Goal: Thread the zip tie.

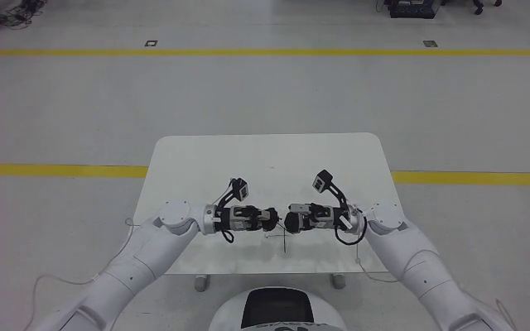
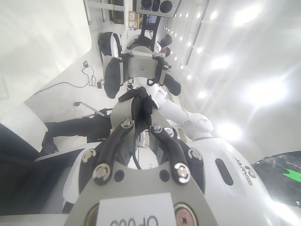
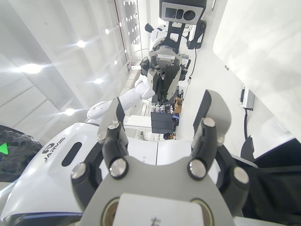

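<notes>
My two grippers face each other tip to tip above the front middle of the white table [image 1: 207, 157]. My left gripper [image 1: 274, 219] [image 2: 141, 95] is shut, its black pads pinched on a thin black zip tie [image 1: 282, 240] whose strap hangs down toward the table. Part of the strap [image 2: 135, 152] runs back between the left fingers. My right gripper [image 1: 291, 220] [image 3: 162, 109] stands open just in front of the left one, with nothing between its fingers [image 3: 209, 109]. The right wrist view shows the left gripper [image 3: 162, 96] closed, straight ahead.
The tabletop around the grippers is bare white. Yellow floor lines [image 1: 74, 170] run behind the table. Each wrist carries a camera on a black bracket [image 1: 238, 189], raised above the arm.
</notes>
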`<state>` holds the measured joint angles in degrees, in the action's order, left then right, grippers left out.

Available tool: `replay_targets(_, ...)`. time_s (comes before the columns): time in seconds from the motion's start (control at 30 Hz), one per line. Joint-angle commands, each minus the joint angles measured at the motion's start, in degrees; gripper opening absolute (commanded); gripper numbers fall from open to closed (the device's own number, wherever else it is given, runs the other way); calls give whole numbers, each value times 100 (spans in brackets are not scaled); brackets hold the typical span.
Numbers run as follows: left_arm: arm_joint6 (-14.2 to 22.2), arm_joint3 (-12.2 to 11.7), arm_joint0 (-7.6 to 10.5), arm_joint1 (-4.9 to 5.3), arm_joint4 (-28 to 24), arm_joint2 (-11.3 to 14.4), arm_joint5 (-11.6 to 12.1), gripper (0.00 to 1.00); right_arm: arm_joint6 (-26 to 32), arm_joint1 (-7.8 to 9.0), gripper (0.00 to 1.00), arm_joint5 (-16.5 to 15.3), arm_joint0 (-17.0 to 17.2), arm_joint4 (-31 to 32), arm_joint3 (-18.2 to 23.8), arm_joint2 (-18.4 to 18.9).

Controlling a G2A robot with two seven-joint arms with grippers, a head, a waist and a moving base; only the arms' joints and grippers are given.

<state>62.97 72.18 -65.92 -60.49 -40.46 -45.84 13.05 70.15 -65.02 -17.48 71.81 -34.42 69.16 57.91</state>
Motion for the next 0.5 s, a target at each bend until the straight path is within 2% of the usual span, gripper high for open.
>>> replay_targets(0.0, -46, 27, -9, 12, 125, -22, 113, 0, -13, 6, 100, 3, 15, -4, 13, 22)
replay_targets(0.1, -9, 119, -39, 32, 290, -67, 428, 0, -34, 13, 100, 8, 45, -3, 36, 47)
replay_targets(0.13, -9, 126, -38, 36, 334, -70, 460, 0, -41, 14, 100, 14, 47, -5, 32, 50)
replay_targets(0.4, -9, 126, -38, 36, 334, -70, 460, 0, -41, 14, 100, 14, 47, -5, 32, 50)
replay_targets(0.47, -215, 112, -58, 34, 447, -76, 524, 0, -41, 14, 100, 14, 47, -5, 32, 50)
